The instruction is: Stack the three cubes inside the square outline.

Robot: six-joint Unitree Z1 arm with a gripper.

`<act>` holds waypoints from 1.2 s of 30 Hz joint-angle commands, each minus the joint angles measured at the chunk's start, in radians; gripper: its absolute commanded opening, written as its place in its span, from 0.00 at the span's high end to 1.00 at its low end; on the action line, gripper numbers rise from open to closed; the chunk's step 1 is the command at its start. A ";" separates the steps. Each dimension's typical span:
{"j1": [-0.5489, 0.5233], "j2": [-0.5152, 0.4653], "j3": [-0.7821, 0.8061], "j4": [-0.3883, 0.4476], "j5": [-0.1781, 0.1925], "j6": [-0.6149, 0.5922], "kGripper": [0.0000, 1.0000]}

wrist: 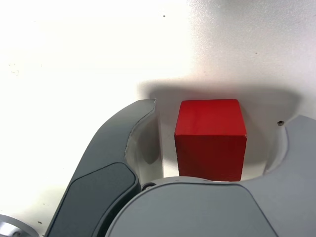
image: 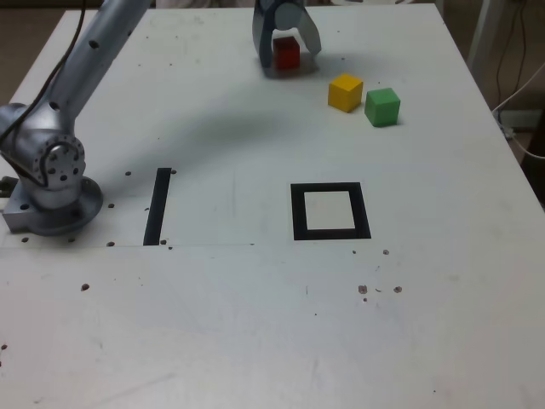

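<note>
The white table (image: 255, 324) fills the exterior view, marked with small dark specks and screw holes. The arm (image: 85, 60) rises from its round base (image: 51, 200) at the exterior view's left and reaches across to the far edge, probably because the cubes lie there, well apart from where they must end up.

Near the middle of the table sits the square outline (image: 330, 211), black tape around a white centre, with nothing inside it. A straight black strip (image: 157, 206) lies separately towards the base, at the exterior view's left of the outline.

The gripper (image: 287, 53) hangs low over the far side with its jaws apart, one on each side of the red cube (image: 287, 54). In the wrist view the red cube (wrist: 211, 138) stands square between the two jaws, a gap of white table showing on either side, so nothing is clamped yet. The gripper (wrist: 217, 148) seems set this way so that closing would catch the cube on two flat opposite faces.

The yellow cube (image: 345, 92) and the green cube (image: 382, 106) rest on the table at the exterior view's right of the gripper, just beside each other and clear of the jaws. Judging from this, the stack is not begun; the red cube looks meant for its bottom layer.
</note>
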 commanded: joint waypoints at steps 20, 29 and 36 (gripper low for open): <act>-0.006 -0.001 0.004 0.034 -0.002 0.003 0.73; -0.039 -0.077 0.080 0.032 0.019 -0.009 0.73; -0.143 -0.222 0.265 0.029 0.036 -0.082 0.73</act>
